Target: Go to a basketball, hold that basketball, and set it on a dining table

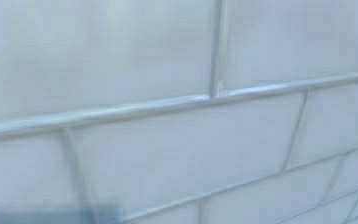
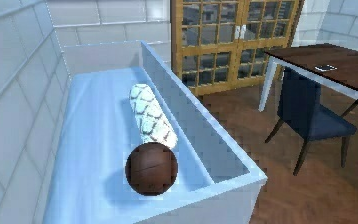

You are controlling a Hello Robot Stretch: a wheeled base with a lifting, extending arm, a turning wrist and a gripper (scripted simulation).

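Reddish-brown and round, with dark seams, the basketball point(image 2: 151, 168) is lying on a pale blue sofa or daybed with a raised frame, toward its near end in the arm side view. A white cylindrical roll with a raised diamond pattern point(image 2: 150, 112) is lying lengthwise just behind the ball; whether the two are touching cannot be told. A wall of large pale grey tiles point(image 2: 17, 90) is running along the seat's left side. In the forward view, the same kind of pale glossy tiling with raised grout lines point(image 1: 137, 60) is standing close in front.

Brown wooden plank flooring point(image 2: 287, 175) is stretching out to the right of the seat. A dark blue upholstered chair with thin dark legs point(image 2: 305, 105) is standing on it, pushed up beside a dark brown wooden dining table with white legs point(image 2: 302, 58). A small flat object point(image 2: 327, 68) is resting on the tabletop. Farther back, a pair of tall light-wood doors with glass panes point(image 2: 232, 40) is set in the far wall.
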